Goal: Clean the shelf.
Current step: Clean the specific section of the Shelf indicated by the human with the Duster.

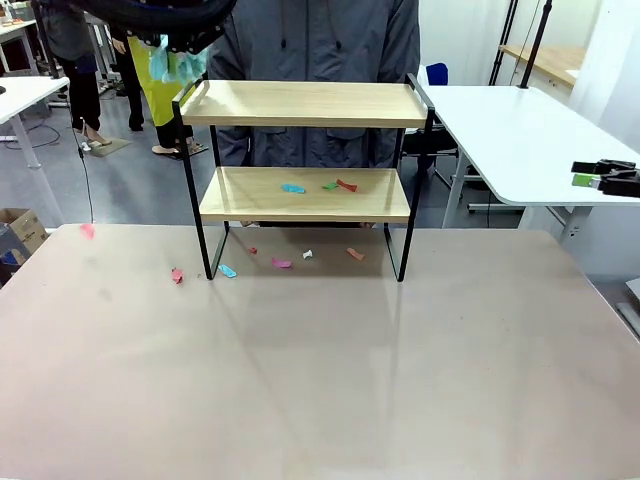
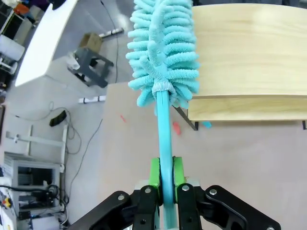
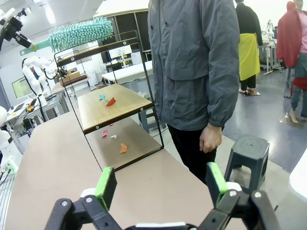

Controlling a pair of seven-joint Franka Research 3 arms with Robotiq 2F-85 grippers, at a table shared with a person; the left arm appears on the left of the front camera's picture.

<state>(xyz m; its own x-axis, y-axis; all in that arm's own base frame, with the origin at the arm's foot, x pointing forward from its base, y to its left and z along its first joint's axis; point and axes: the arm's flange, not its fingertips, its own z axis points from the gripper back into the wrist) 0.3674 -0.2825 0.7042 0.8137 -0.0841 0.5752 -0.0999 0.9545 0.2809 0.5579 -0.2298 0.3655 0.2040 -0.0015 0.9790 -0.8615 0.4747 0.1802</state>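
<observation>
The shelf (image 1: 305,104) stands mid-table, two wooden boards in a black frame. Its top board (image 2: 249,48) looks bare. On the lower board (image 1: 300,200) lie three paper scraps (image 1: 329,185), blue, green and red. My left gripper (image 2: 163,179) is shut on the handle of a teal fluffy duster (image 2: 163,48), whose head hangs over the left end of the top board. From the front that duster (image 1: 175,62) shows at the shelf's upper left corner, under my left gripper (image 1: 185,42). Off to the right my right gripper (image 3: 160,184) is open and holds nothing, pointing at the shelf's end (image 3: 112,103).
Several coloured scraps (image 1: 282,263) lie on the table under and left of the shelf, one pink scrap (image 1: 87,230) farther left. A person in a grey jacket (image 1: 320,40) stands close behind the shelf. A black stool (image 3: 247,148) and white side tables (image 1: 520,140) stand beyond.
</observation>
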